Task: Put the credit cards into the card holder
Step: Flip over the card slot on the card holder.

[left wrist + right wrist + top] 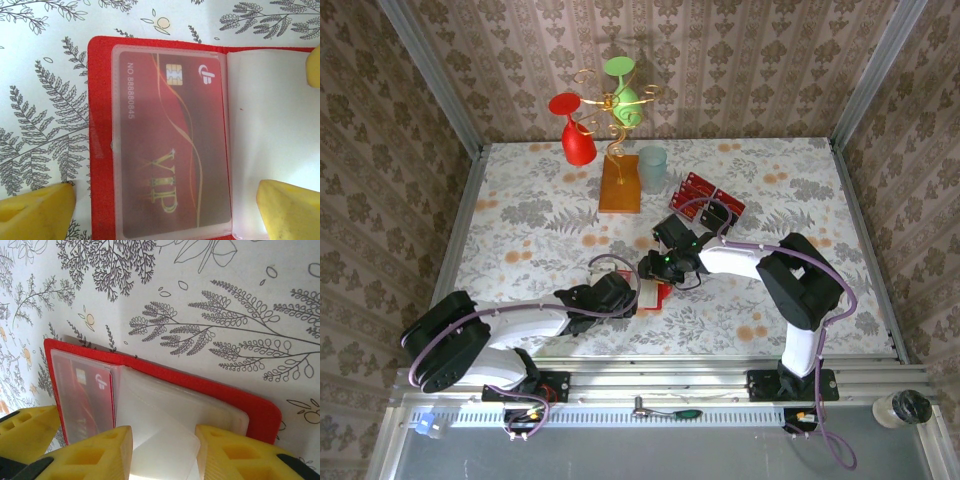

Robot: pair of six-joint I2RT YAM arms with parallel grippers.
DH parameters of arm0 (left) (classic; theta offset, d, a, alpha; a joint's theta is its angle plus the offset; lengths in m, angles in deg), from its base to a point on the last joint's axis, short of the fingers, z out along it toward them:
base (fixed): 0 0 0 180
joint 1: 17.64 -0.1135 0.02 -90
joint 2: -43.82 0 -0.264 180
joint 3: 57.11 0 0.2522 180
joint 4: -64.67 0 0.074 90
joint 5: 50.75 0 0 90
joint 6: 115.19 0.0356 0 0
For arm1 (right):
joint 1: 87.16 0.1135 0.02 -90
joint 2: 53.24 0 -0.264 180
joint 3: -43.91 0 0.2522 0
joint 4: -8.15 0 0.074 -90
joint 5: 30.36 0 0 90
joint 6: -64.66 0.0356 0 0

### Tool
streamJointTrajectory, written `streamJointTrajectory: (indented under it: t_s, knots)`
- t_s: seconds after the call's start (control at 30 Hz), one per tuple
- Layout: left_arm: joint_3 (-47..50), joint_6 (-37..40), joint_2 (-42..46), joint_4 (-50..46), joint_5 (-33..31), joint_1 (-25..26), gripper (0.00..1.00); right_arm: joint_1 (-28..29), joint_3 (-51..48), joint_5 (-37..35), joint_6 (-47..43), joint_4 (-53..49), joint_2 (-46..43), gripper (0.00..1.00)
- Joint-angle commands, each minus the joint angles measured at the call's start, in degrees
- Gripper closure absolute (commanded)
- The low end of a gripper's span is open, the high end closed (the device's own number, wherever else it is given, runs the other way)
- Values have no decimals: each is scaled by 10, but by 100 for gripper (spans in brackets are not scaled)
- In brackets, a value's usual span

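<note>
The red card holder lies open on the table between my two grippers. In the left wrist view its left clear pocket holds a red VIP credit card, and the holder's red edge frames it. My left gripper is open wide, one yellow finger on each side of that page. My right gripper is partly open over the holder's pale pocket leaves, one bent leaf lying between its fingers. More red credit cards sit at the back right.
A wire stand on an orange-brown base carries a red glass and a green glass. A pale cup stands beside it. Patterned walls close in three sides of the floral tabletop.
</note>
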State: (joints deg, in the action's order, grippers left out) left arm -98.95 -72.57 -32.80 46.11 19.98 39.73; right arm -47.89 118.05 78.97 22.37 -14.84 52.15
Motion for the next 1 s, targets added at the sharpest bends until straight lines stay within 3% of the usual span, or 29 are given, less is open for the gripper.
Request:
streamJointTrajectory:
  t_s: [0.0,0.27,0.53,0.73,0.97]
  knots:
    - [9,-9,9,-25,0,2,5,4,15,-3,-12,-22,-7,61]
    - [11,-10,37,-38,-4,2,5,7,16,11,-1,-7,-14,61]
    - [15,-17,166,-107,-33,-5,3,22,27,20,17,-1,-32,58]
    - [24,-14,258,-159,-26,-43,3,40,51,18,35,2,-26,50]
    - [40,-11,308,-179,-14,-73,4,66,106,19,46,-1,31,48]
